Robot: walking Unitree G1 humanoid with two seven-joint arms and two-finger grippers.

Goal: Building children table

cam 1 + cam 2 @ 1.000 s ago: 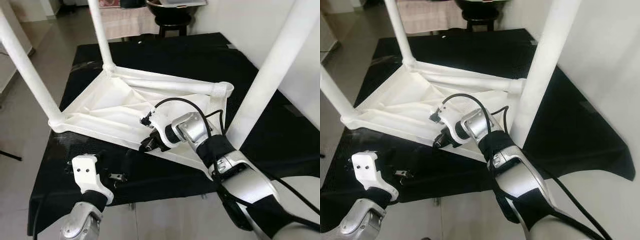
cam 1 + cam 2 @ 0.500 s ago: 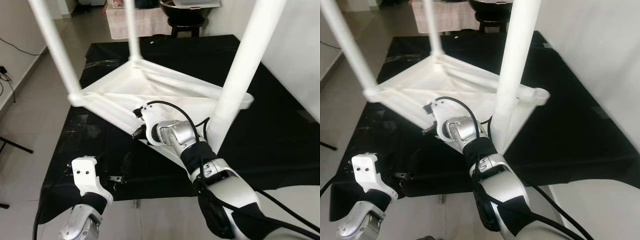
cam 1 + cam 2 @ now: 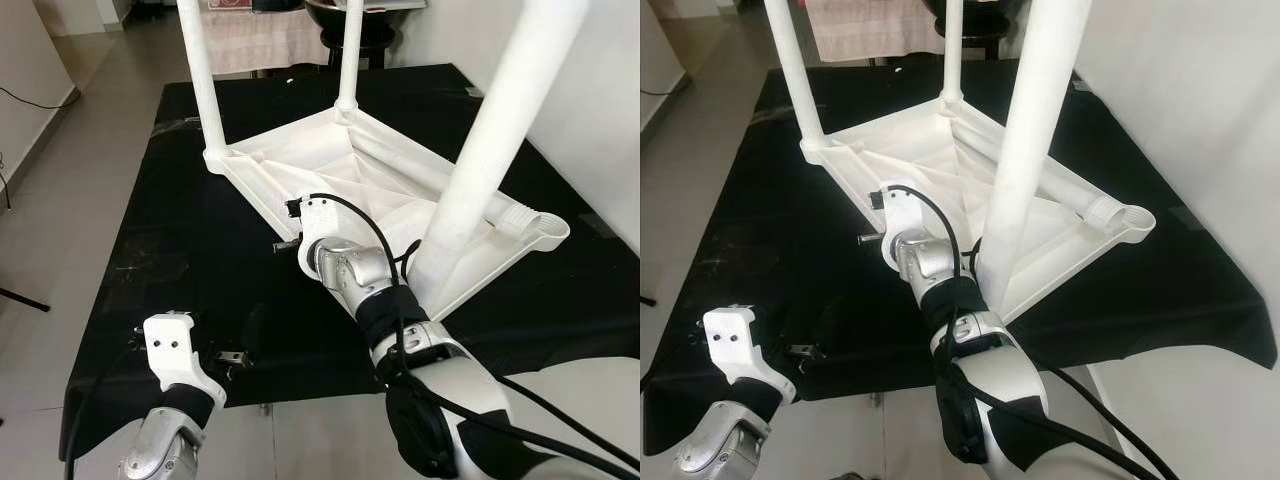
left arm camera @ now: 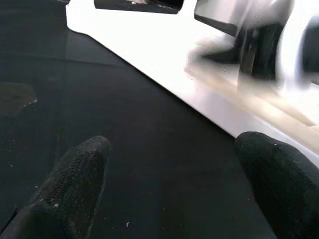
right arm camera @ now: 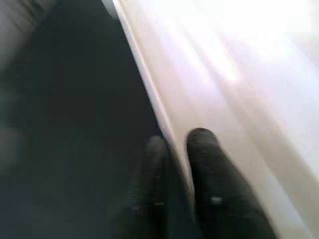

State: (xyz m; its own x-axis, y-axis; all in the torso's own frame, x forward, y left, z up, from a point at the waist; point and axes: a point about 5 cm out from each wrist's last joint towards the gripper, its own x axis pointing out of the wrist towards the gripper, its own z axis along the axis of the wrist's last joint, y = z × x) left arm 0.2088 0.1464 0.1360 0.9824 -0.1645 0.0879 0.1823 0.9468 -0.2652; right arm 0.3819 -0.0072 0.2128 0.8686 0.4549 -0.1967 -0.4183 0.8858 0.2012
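Note:
The white children's table [image 3: 350,165] lies upside down on the black cloth [image 3: 170,260]. Three white legs [image 3: 490,150] stand up from its corners. The right front corner has an empty socket [image 3: 530,220]. My right gripper [image 3: 288,240] is at the table's near left rim, and its two fingers [image 5: 204,149] are shut on that rim [image 5: 149,94]. My left gripper [image 3: 232,356] rests low near the cloth's front edge. It is open, with bare cloth between its fingers [image 4: 75,174], and it points toward the table's rim [image 4: 164,74].
The cloth-covered surface ends at a front edge [image 3: 260,405], with tiled floor [image 3: 60,200] on the left. A white wall [image 3: 600,110] runs close along the right. A dark stool [image 3: 370,20] stands behind the far edge.
The upturned table has swung round on the cloth, its empty-socket corner coming toward the right front. My right gripper stayed on the rim and moved farther away with it. The left gripper has not moved.

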